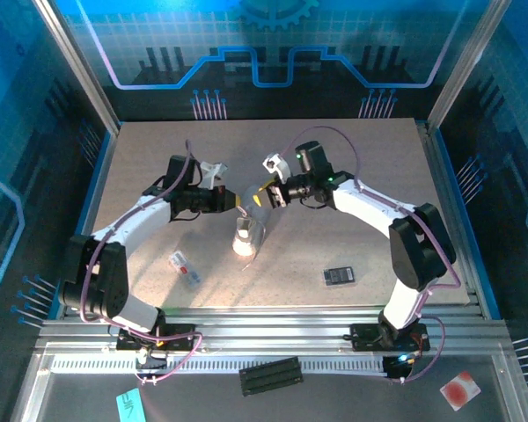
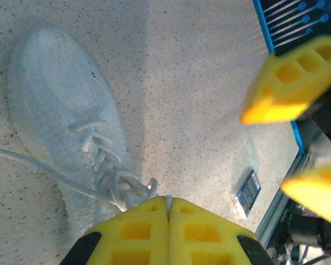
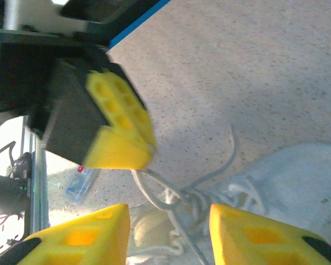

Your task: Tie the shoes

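While your left gripper pinches a lace above the sneaker at mid-frame, the knot seems half-drawn, so your right gripper, jaws apart, needs to close on the other strand.

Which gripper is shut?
The left gripper: its yellow fingers are pressed together, pinching a lace of the shoe. The right gripper stands open above the knot.

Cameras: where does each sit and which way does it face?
Top external: overhead, behind the robot, looking down on left arm, right arm, sneaker.
Left wrist: down past left pincer, shut on lace, at sneaker.
Right wrist: down through open right pincer onto sneaker.
Shared: wrist views both show sneaker and the other pincer.
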